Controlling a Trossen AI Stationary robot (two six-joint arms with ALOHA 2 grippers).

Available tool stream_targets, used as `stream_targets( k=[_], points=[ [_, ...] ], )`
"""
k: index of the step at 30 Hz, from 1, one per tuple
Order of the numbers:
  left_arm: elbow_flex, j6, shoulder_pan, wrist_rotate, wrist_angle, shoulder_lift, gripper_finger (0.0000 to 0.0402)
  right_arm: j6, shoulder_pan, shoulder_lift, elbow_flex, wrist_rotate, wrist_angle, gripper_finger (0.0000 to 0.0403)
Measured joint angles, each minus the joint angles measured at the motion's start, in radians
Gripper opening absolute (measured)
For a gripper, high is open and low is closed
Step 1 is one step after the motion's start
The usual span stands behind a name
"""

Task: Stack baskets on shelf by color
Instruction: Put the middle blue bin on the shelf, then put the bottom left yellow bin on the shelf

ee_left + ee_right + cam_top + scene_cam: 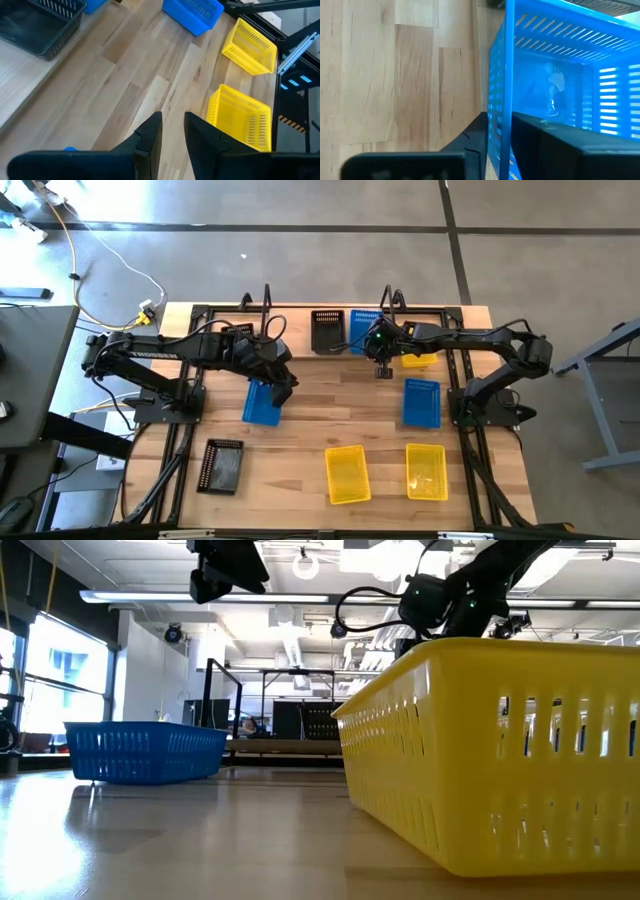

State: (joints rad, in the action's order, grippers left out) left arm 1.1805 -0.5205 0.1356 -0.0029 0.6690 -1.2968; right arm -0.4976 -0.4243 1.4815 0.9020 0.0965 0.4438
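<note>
On the shelf, far side: a black basket (pixel 327 330) sits on the shelf (pixel 300 315) with a blue basket (pixel 362 332) just beside it and a yellow basket (pixel 420 358) at the right.
Right gripper: the right gripper (pixel 499 137) straddles the blue basket's thin side wall, one finger inside, one outside; whether it pinches or has let go, I cannot tell.
Left gripper: the left gripper (pixel 172 135) hovers over the counter (pixel 310 430) near another blue basket (pixel 263 402), fingers slightly parted, nothing between them.
Elsewhere on the counter: a third blue basket (pixel 421 402), two yellow baskets (pixel 347 473) and one black basket (pixel 221 466) lie apart.
Handling: likely light, stiff, slotted plastic, a bit slick.
Where to grip: a rim or side wall, mid-length, so it hangs level.
</note>
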Motion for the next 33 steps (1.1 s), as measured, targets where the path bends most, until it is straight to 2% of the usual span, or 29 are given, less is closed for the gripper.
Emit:
stream_targets(
  k=[8,20,27,33],
  points=[
    [0.0,0.0,0.0,0.0,0.0,0.0,0.0074,0.018,0.044,-0.002,0.0,0.028,-0.006,0.0083],
    [0.0,0.034,0.0,0.02,0.0,0.0,0.0074,0.116,0.121,-0.002,0.0,0.191,-0.004,0.0083],
    [-0.002,0.035,0.0,0.04,0.001,0.0,0.0074,0.151,0.157,-0.002,0.0,0.205,-0.001,0.0083],
    [-0.003,0.035,0.0,0.036,0.032,0.0,0.0074,0.183,0.165,-0.003,0.0,0.297,-0.003,0.0083]
  ],
)
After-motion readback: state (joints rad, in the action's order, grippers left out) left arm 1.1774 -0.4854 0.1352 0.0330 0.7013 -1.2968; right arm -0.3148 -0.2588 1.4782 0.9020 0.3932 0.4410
